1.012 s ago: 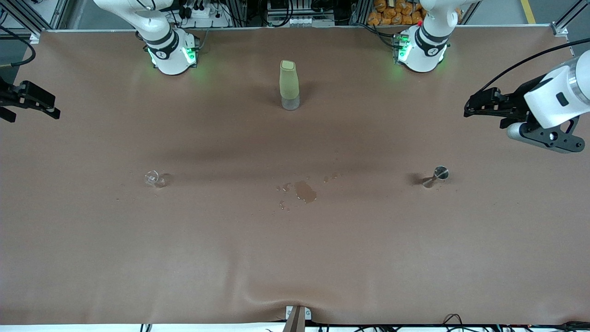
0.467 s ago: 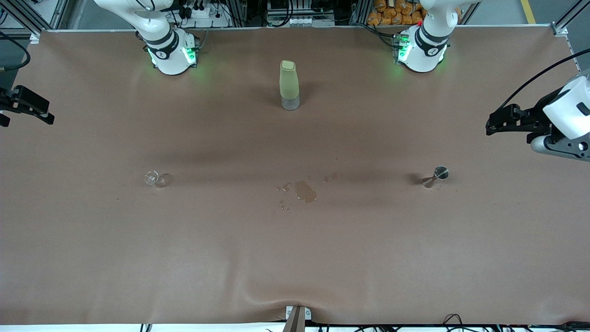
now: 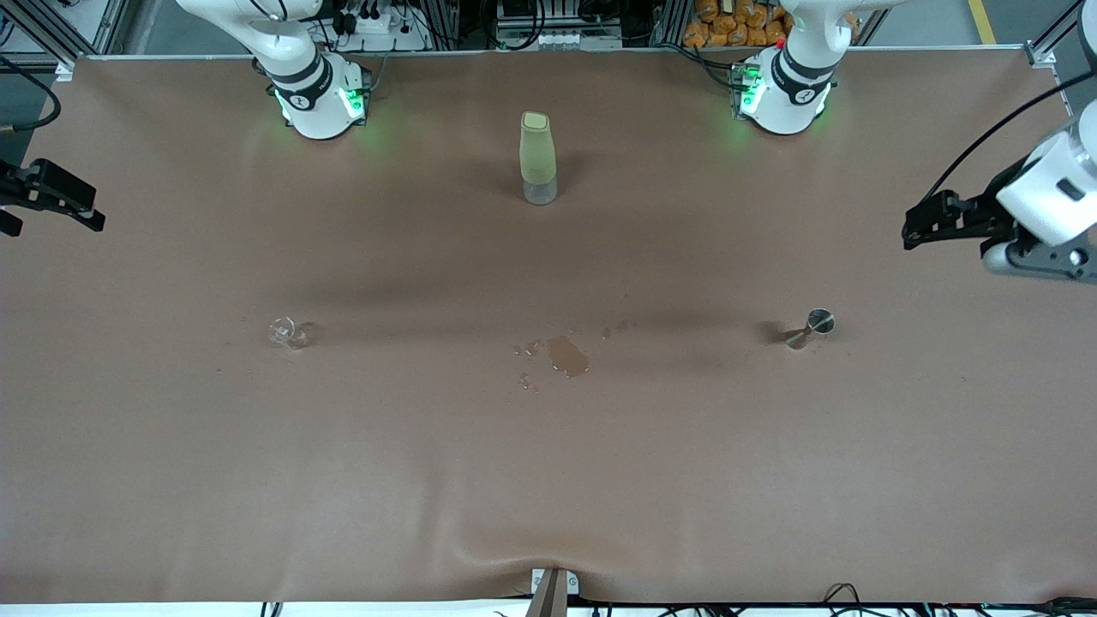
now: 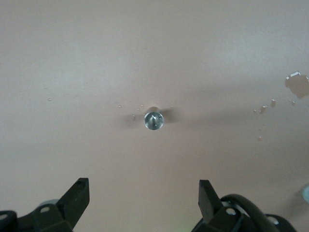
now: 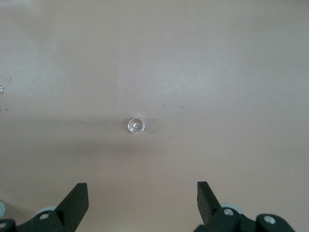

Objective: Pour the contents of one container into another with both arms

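A small clear glass cup (image 3: 287, 332) stands toward the right arm's end of the table. It shows from above in the right wrist view as the glass cup (image 5: 136, 125). A metal jigger (image 3: 810, 328) stands toward the left arm's end and appears as the jigger (image 4: 154, 120) in the left wrist view. My left gripper (image 3: 930, 233) hangs open high over the table top at its own end, empty; its own camera shows the left gripper (image 4: 144, 193) well short of the jigger. My right gripper (image 3: 53, 221) is open and empty over its end, and in its wrist view the right gripper (image 5: 142, 195) is apart from the cup.
A tall bottle with a green sleeve (image 3: 537, 158) stands upright between the two arm bases. A puddle of spilled liquid (image 3: 566, 354) with small drops around it lies mid-table between cup and jigger, seen as the puddle (image 4: 297, 83) in the left wrist view.
The left gripper has drawn outward toward its own end of the table; the right one has barely moved. The cup, jigger and bottle have not moved.
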Action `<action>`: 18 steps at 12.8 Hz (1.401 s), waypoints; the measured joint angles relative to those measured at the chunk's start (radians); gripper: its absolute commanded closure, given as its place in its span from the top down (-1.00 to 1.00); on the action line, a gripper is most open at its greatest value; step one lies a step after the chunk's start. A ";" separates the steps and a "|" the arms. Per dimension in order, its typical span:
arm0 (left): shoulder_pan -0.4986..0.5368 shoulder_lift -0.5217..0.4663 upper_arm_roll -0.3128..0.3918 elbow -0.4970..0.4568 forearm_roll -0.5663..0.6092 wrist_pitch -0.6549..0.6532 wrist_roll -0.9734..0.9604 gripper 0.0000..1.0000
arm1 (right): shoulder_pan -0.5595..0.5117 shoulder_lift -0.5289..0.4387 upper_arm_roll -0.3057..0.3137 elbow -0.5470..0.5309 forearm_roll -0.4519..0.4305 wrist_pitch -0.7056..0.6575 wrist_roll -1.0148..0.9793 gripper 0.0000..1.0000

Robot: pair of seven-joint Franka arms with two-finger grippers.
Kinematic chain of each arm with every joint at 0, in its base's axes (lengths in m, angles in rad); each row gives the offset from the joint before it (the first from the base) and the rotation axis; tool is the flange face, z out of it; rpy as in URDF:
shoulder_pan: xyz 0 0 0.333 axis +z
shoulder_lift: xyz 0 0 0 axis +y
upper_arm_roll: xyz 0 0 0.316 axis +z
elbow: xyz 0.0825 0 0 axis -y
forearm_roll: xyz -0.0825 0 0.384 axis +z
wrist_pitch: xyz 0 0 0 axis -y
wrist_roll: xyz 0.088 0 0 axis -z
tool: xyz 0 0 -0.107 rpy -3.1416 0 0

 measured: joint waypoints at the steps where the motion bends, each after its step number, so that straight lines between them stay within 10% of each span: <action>1: -0.020 -0.034 0.021 -0.037 0.001 0.014 -0.026 1.00 | 0.000 0.000 0.001 0.000 0.000 0.000 0.000 1.00; 18: -0.103 -0.135 0.080 -0.094 0.051 0.035 -0.231 1.00 | 0.061 0.000 -0.057 -0.008 0.045 0.000 0.010 1.00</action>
